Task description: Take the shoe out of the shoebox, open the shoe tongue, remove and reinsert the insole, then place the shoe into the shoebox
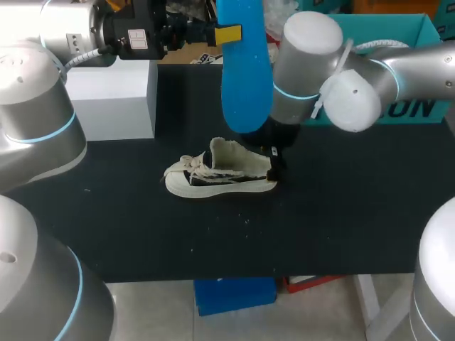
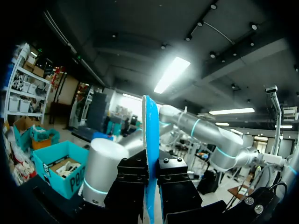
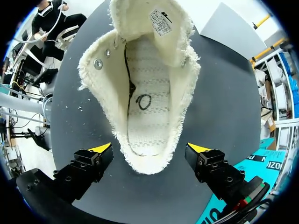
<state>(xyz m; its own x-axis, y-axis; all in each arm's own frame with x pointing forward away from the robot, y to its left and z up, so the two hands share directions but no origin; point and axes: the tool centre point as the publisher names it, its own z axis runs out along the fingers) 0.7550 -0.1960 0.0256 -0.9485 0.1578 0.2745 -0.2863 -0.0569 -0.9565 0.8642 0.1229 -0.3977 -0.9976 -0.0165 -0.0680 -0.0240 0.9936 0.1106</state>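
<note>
The left gripper [image 1: 226,33] is clenched on the long blue foam insole [image 1: 245,78], holding it high over the far side of the black table [image 1: 341,227] with its free end hanging down toward the shoe. The cream canvas low-top shoe [image 1: 220,174] sits upright on its sole mid-table, toe to the left, and its frayed tongue [image 3: 154,23] is thrown wide open. The bare footbed is showing, so the insole is out and putting it back looks like the job now.

The right gripper [image 3: 149,150] is down at the heel with its fingers spread to either side and a gap on both, so it grips nothing. To do this well, I'd say it should close on the heel first, so the shoe can't skate. Then the insole goes in toe-end first at a shallow slant, sliding under the tongue before the heel end is pressed flat. The teal cardboard shoebox [image 1: 412,28] waits far right.
</note>
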